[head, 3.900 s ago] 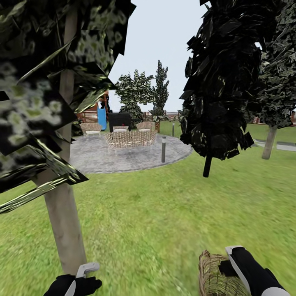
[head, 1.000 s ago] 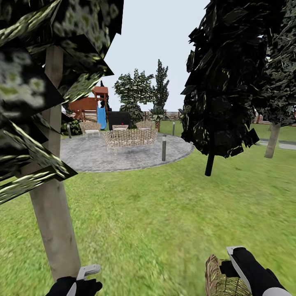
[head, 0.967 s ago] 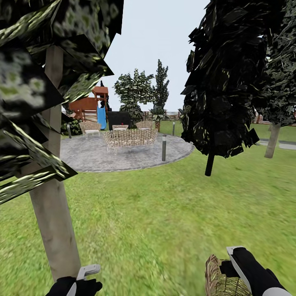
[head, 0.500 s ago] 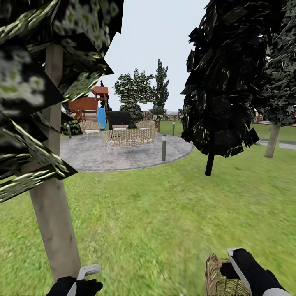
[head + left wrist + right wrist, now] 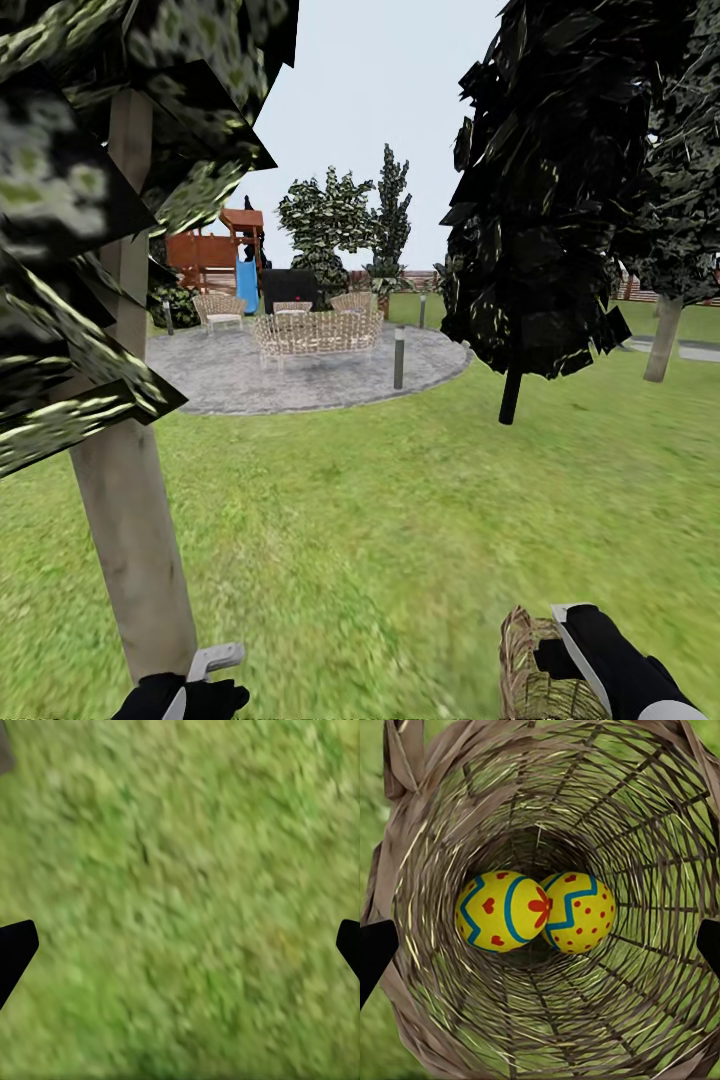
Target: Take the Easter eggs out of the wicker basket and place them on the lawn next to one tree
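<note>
Eggs (image 5: 534, 911), two visible, sit deep in the basket (image 5: 450, 1020); smooth and probably slippery, they want pinching across the middle. The left gripper's jaws gape wide, empty; the right gripper holds the basket.

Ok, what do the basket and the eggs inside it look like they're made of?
The wicker basket looks woven from dry brown wicker, with an open weave that shows grass through its gaps. The two eggs visible look hard, smooth and painted; their material is unclear.

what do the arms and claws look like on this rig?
Left claw: pale grey flat finger with a hooked tip on a glossy black wrist. Right claw: matching pale grey blade-like finger, black housing, white forearm shell at the frame corner. Black fingertips edge both wrist views. No visible cables or markings.
</note>
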